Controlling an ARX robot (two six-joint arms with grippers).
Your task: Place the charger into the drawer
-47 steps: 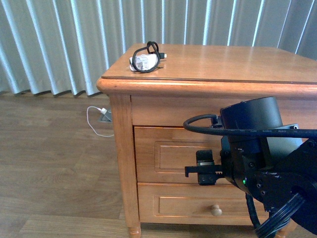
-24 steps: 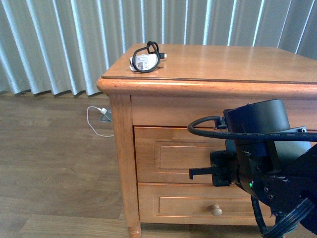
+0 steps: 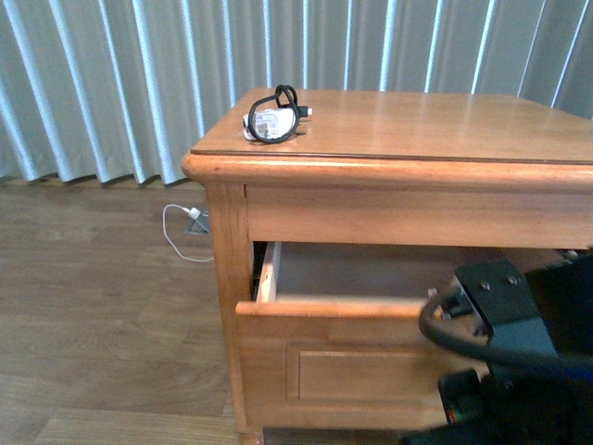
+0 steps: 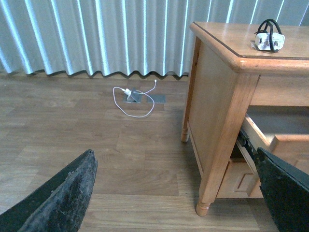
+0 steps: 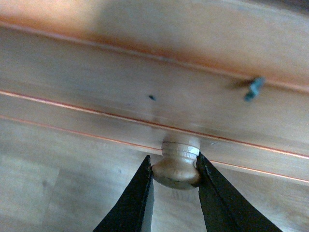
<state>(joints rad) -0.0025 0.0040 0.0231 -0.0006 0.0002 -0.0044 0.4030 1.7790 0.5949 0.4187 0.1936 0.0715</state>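
- The charger (image 3: 271, 123) lies on the cabinet top (image 3: 435, 120) near its far left corner, above the open drawer (image 3: 352, 320).
- It is probably light, a rigid block with a springy cable loop. Grip the block's sides.
- The right gripper (image 5: 175, 169) pinches the knob (image 5: 176, 163); the left gripper (image 4: 175, 157) gapes, empty.
- The drawer's floor is mostly hidden.

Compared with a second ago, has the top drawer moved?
Yes. The drawer has slid out toward the camera: its front now stands forward of the cabinet's front leg, with its inside showing. Before, it sat flush.
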